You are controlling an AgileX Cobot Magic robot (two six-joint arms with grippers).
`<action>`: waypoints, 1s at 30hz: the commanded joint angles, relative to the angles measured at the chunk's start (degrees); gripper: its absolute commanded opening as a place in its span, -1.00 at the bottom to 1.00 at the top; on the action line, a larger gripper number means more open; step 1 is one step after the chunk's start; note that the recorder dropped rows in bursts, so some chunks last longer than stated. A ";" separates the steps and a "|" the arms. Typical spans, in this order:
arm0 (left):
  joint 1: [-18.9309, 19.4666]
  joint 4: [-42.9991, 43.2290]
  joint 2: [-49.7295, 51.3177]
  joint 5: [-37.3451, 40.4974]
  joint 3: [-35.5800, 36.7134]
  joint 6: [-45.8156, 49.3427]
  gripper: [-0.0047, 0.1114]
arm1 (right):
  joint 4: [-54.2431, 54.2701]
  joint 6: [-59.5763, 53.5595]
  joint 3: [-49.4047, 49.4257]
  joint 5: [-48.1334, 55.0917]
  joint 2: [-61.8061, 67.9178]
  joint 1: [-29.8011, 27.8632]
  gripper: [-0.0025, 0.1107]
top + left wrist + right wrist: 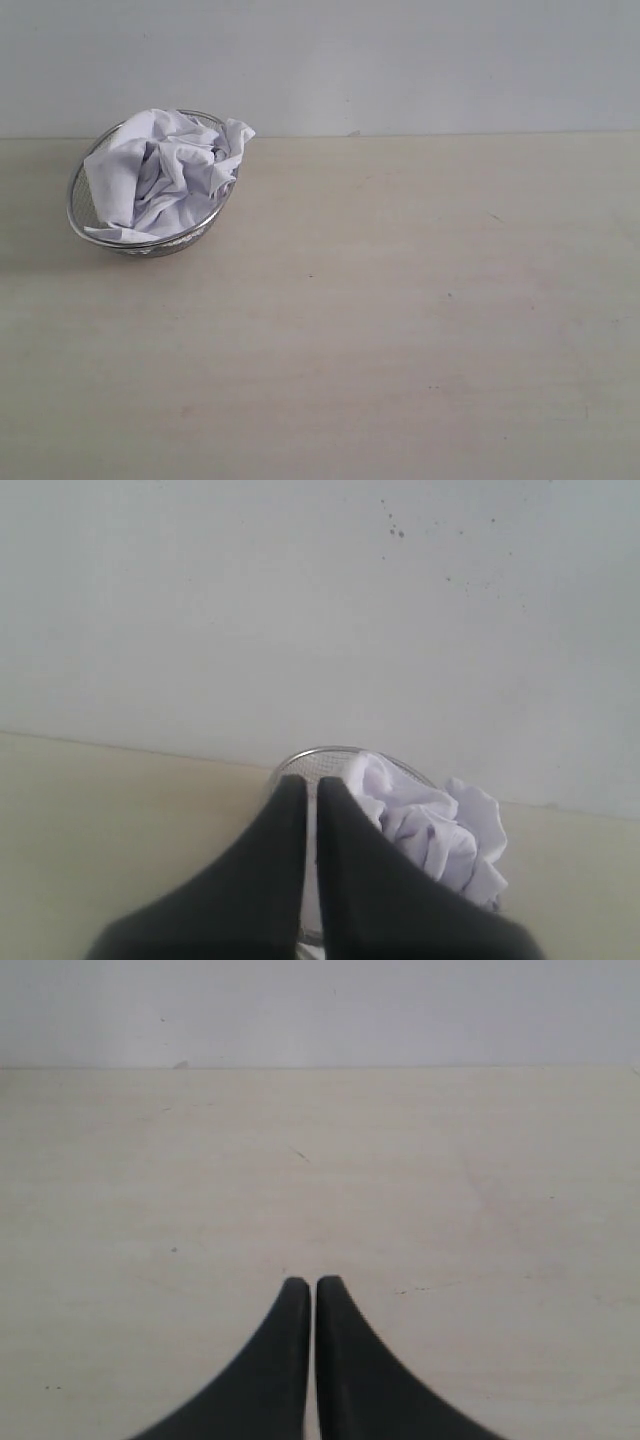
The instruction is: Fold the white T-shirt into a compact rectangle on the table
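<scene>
The white T-shirt (160,175) lay crumpled in a loose heap inside a silver wire-mesh basket (74,205). It bulged above the rim, and one corner of cloth spilled over the edge on the side nearer the wall (420,60). Only plain white folds showed from where I stood. The basket sat on the worktop (400,320) at the far left of the exterior view, close to the back edge where the pale beige wood grain met the wall. A few small dark specks dotted the surface.

The left end effector (311,785) had its two dark fingers pressed together with only a hairline slit between them, pinching nothing. Its tips pointed at the basket, and in the left wrist view they overlapped the shiny rim. They did not touch the metal. The bunched shirt lay well below the tips, apart from them.

The right end effector (314,1285) was likewise pressed together and gripped nothing. It hung over bare wood grain, its tips aimed toward the wall, with neither basket nor shirt in its wrist view.
</scene>
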 commanded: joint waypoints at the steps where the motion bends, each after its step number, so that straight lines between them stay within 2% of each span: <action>1: -2.89 9.41 4.57 -1.70 -3.34 -6.67 -0.84 | 0.00 -0.22 -0.05 -0.37 -0.30 -0.06 -0.96; 5: -5.55 15.39 9.86 -2.08 -7.48 -10.19 -0.84 | 0.00 -0.22 -0.05 -0.37 -0.30 -0.06 -0.96; 9: -6.77 16.15 14.68 -3.18 -10.77 -11.67 -0.84 | 0.00 -0.22 -0.05 -0.37 -0.30 -0.06 -0.96; 13: -6.98 21.04 19.41 -4.55 -13.65 -15.30 -0.84 | 0.00 -0.22 -0.05 -0.37 -0.30 -0.06 -0.96; 22: -7.43 35.75 29.77 -12.81 -18.11 -26.96 -0.84 | 0.00 -0.22 -0.05 -0.37 -0.30 -0.06 -0.96; 30: -7.43 37.37 36.15 -13.11 -20.87 -27.35 -0.84 | 0.00 -1.18 -0.05 -4.56 -0.30 -0.06 -0.96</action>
